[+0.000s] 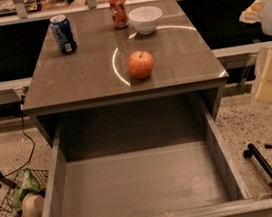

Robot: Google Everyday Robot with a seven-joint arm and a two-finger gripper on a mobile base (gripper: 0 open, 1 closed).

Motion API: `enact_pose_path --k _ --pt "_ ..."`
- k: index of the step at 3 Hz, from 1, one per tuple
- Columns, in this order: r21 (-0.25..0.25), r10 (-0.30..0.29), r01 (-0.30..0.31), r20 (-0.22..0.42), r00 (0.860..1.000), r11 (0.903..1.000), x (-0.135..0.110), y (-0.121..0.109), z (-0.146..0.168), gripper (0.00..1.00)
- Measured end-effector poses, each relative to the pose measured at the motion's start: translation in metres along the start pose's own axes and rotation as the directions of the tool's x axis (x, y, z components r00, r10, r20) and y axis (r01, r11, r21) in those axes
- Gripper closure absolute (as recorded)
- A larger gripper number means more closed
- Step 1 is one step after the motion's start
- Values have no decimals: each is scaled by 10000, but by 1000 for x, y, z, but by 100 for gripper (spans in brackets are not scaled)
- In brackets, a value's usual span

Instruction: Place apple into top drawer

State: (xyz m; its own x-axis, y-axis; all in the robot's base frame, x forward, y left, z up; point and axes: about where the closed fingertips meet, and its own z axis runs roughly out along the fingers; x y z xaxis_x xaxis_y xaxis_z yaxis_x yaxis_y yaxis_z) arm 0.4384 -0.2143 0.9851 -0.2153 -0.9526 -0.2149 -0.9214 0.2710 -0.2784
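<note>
The apple, left of the gripper, is being judged firm, slick, rollable: widest sides favoured. Gripper state is open.

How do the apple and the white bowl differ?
The apple is red-orange and solid; the bowl is white and hollow. The apple sits nearer the open drawer; the bowl stands at the back. Both are round, similar width. The gripper hovers at the right, touching neither.
</note>
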Motion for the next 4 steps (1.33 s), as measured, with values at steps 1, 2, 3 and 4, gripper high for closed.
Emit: enact_pose_path --k 1,2,3,4 --pt "0 0 0 0 10000 10000 0 0 0 0" --pt "270 158 -177 706 9974 9995 -6 -12 0 0" --pt "734 324 -511 2357 9713 9960 -25 -41 8 0" --pt "1052 341 -885 4359 8993 9905 -44 -71 28 0"
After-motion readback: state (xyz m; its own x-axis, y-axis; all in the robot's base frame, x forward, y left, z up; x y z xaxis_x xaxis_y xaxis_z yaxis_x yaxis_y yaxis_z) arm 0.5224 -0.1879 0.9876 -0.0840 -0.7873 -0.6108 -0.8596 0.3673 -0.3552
